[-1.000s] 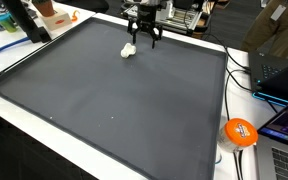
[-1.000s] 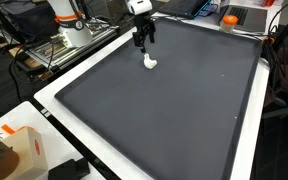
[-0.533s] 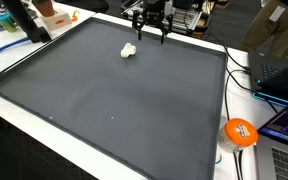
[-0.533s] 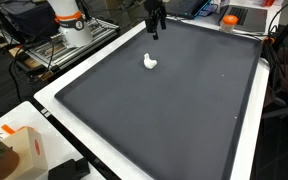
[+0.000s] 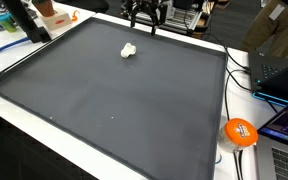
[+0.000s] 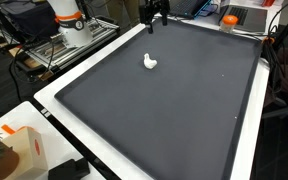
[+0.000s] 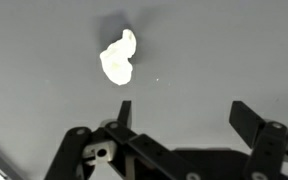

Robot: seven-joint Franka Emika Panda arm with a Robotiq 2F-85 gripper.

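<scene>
White crumpled lump (image 7: 118, 58) lies free on grey mat (image 5: 134, 110); gripper (image 5: 147, 26) hangs above, offset, jaws wide, empty. Risk: an off-centre descent would knock the lump aside.

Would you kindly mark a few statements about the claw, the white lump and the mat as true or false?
1. The white lump lies on the dark mat. True.
2. The claw is open and holds nothing. True.
3. The claw's fingers touch the white lump. False: the claw hangs above the mat, apart from the lump.
4. Two white lumps lie on the mat. False: there is only one.
5. An orange round object sits off the mat, on the white table near some cables. True.
</scene>
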